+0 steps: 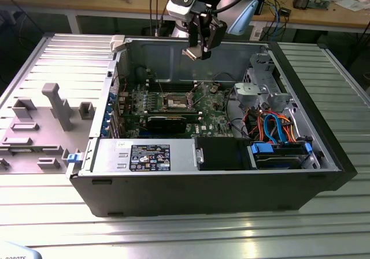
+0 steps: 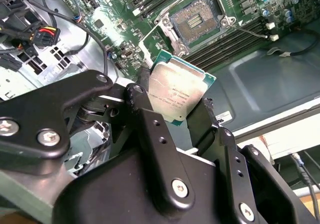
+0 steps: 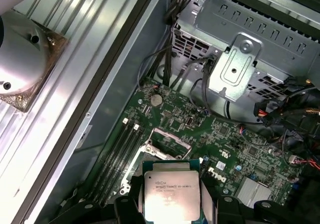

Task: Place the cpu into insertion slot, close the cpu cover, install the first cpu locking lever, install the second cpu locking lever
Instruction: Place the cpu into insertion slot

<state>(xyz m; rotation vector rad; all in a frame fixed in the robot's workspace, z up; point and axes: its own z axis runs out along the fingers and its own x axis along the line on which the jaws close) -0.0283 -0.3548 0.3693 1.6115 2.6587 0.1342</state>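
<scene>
We see the black gripper [image 2: 172,101] hanging above the open black computer case [image 1: 324,155], which sits on the ribbed metal desk [image 1: 191,236]. Its jaws pinch the cpu [image 2: 176,91], a small flat square chip with a dull silvery top, by two opposite edges. In both wrist views several lines of dark print cross the chip's lid [image 3: 170,189]. The insertion slot [image 2: 196,20], a square socket with a dark centre and silvery rim, lies exposed on the green motherboard [image 2: 125,31] well below the chip, beside long black memory slots [image 2: 235,39]. In the exterior view a pale patch under the gripper [image 1: 199,52] seems to be the chip. A black-and-white printed label [image 1: 150,156] sits on the grey power supply.
</scene>
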